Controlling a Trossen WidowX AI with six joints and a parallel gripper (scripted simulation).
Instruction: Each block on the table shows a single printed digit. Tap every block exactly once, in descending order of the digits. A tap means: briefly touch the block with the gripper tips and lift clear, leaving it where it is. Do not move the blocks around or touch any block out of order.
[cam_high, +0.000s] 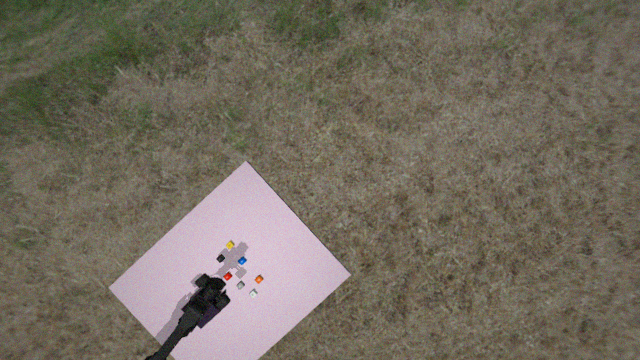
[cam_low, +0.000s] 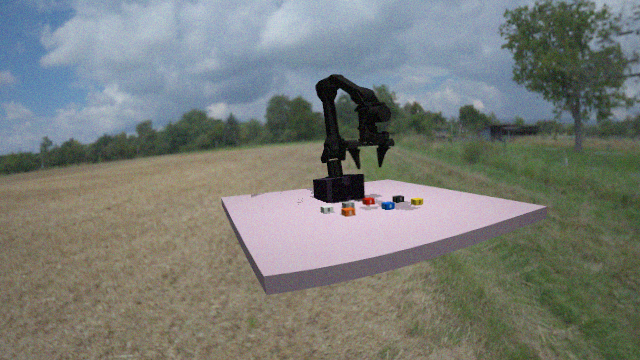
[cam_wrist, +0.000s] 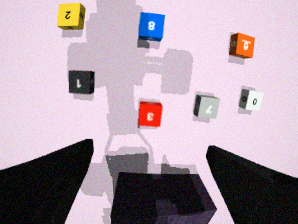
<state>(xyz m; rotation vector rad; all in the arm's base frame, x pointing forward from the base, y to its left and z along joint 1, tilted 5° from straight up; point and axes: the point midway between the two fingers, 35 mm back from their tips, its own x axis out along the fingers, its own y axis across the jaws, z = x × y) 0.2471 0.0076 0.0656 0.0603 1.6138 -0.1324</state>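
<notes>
Blocks, seven of them, are sitting spread out on the pale pink surface (cam_high: 280, 240) (cam_low: 320, 245) (cam_wrist: 275, 145), digits facing up. Blue 8 (cam_high: 242, 260) (cam_low: 388, 205) (cam_wrist: 151, 26) is lying between yellow 2 (cam_high: 230, 245) (cam_low: 417, 201) (cam_wrist: 71, 16) and the orange block (cam_high: 258, 279) (cam_low: 348, 212) (cam_wrist: 242, 45), whose digit I can't read for sure. Red 3 (cam_high: 227, 276) (cam_low: 368, 201) (cam_wrist: 150, 114) is sitting near grey 7 (cam_high: 240, 285) (cam_low: 348, 205) (cam_wrist: 206, 106), white 0 (cam_high: 253, 293) (cam_low: 326, 210) (cam_wrist: 251, 100) just past that. Black 1 (cam_high: 221, 258) (cam_low: 398, 199) (cam_wrist: 81, 82) is resting near yellow. The gripper (cam_low: 368, 166) (cam_wrist: 152, 149) is hanging well above the surface, fingers spread and holding nothing.
</notes>
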